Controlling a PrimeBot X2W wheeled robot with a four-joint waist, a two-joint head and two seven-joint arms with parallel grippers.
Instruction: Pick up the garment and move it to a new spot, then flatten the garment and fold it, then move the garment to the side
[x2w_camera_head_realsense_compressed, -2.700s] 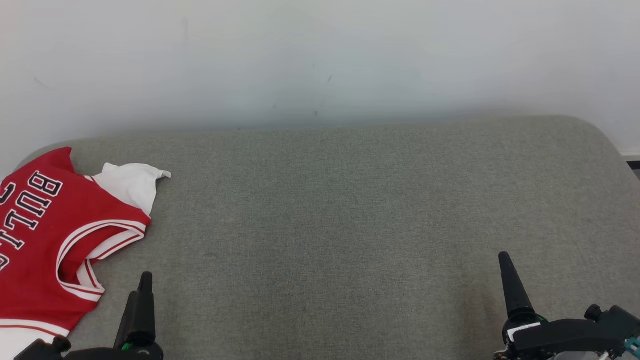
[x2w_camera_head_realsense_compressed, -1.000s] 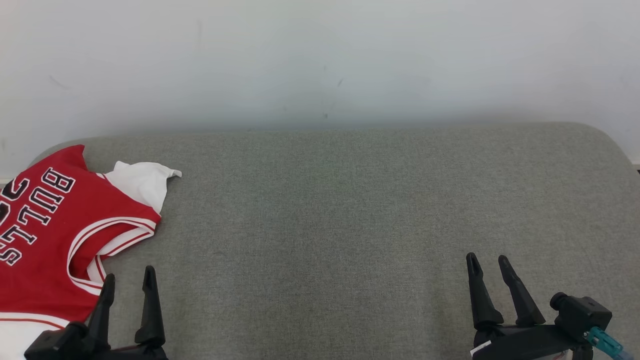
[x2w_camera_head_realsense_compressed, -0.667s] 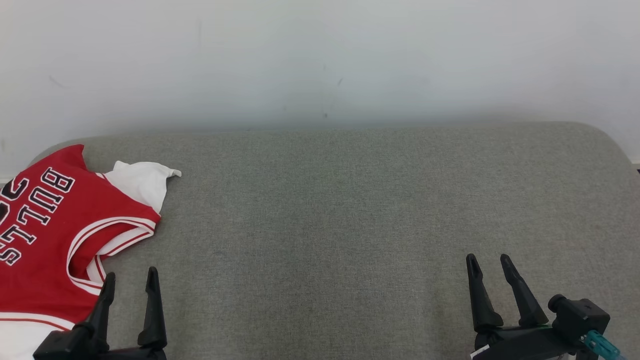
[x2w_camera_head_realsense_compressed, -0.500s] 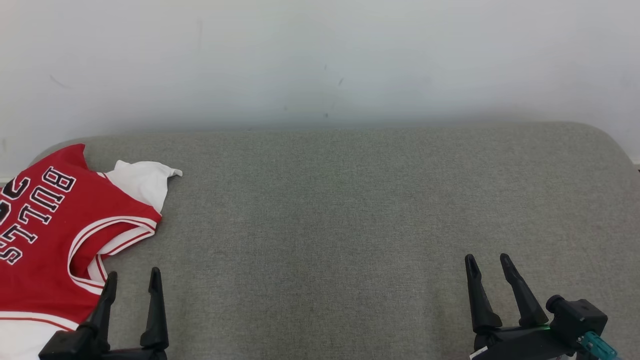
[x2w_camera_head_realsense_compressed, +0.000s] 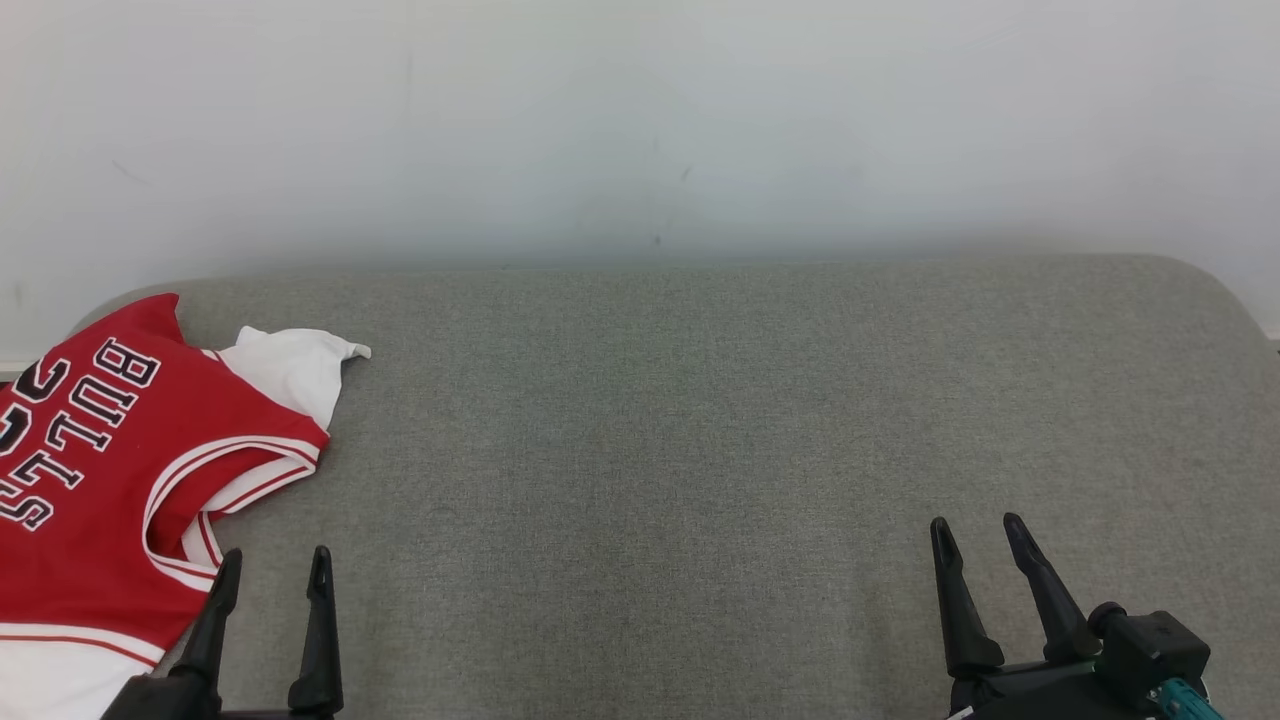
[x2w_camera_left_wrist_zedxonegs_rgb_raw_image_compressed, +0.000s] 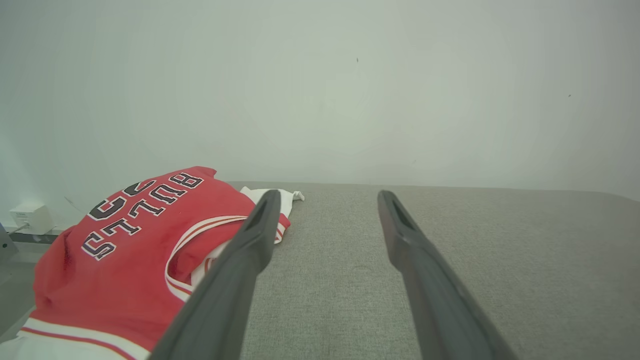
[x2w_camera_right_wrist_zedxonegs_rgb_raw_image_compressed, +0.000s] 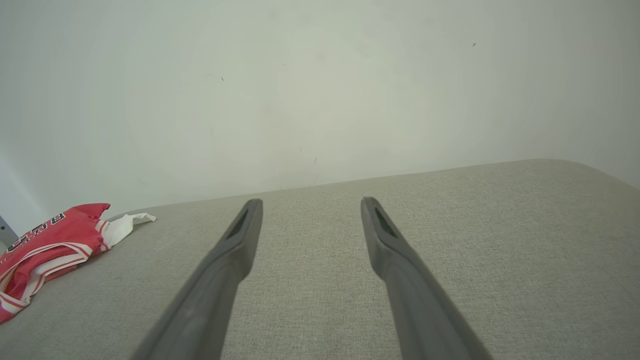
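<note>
The garment is a red and white basketball jersey with dark lettering, lying rumpled at the far left edge of the grey cushion. It also shows in the left wrist view as the garment and far left in the right wrist view as the garment. My left gripper stands open just right of the jersey's neck opening, nothing between its fingers. Over the cushion's front right, my right gripper is open too and holds nothing, with its fingers well apart.
A pale wall rises right behind the cushion. The cushion's back right corner is rounded. A small white box sits on a ledge beyond the jersey's left side.
The head camera has shifted slightly, so the whole scene sits a little lower and to the right. Both grippers stay open and low in the view; the jersey lies as before.
</note>
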